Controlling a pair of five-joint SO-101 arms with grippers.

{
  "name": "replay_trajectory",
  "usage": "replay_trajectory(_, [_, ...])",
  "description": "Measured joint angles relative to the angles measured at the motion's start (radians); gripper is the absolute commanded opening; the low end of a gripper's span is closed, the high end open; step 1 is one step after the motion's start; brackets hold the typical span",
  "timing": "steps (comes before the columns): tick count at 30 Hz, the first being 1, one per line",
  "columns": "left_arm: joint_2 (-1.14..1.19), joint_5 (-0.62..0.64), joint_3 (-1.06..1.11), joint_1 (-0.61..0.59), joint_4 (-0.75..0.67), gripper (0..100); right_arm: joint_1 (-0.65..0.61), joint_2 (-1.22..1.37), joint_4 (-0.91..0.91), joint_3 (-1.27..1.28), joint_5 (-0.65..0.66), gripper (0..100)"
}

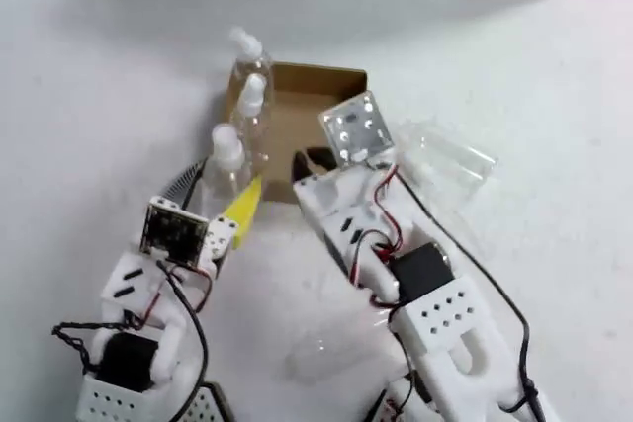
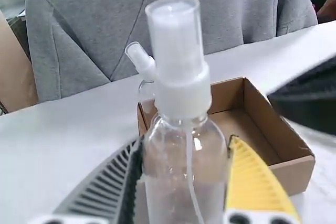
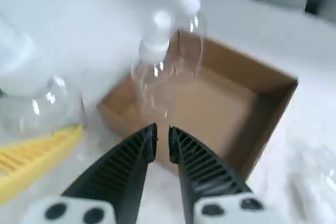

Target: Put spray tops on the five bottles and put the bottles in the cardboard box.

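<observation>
- Two capped bottles [image 1: 252, 96] stand inside the box [image 1: 321, 74], at its left side; your left gripper [image 2: 186, 145] clamps a third just outside it.
- The box holds only two bottles (right gripper [image 3: 161, 140] nearly closed, holding nothing), so packing remains.

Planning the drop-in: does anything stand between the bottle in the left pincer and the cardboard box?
No: the two other capped bottles stand inside the box, along its left side. The right pincer hovers at the box's front edge.
</observation>
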Motion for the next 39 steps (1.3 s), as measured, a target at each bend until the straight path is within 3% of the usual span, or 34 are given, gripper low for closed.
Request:
replay_trajectory(10, [0.000, 0.114, 0.000, -0.032, -0.012, 8, 0.000, 0.000, 0.032, 0.157, 0.000, 1.5])
replay_trajectory(22, [0.000, 0.170, -0.005, -0.058, -0.020, 8, -0.210, -0.003, -0.109, 0.341, 0.000, 1.5])
replay_trajectory(27, [0.005, 0.170, -0.054, -0.058, -0.020, 6, -0.276, -0.124, -0.164, 0.437, 0.000, 1.5])
replay_trajectory(32, [0.184, 0.170, -0.187, -0.058, -0.020, 6, -0.361, -0.334, -0.290, 0.600, 0.000, 1.5])
replay_trajectory(39, [0.361, 0.249, -0.282, -0.046, -0.020, 6, -0.370, -0.532, -0.548, 0.779, 0.002, 1.5])
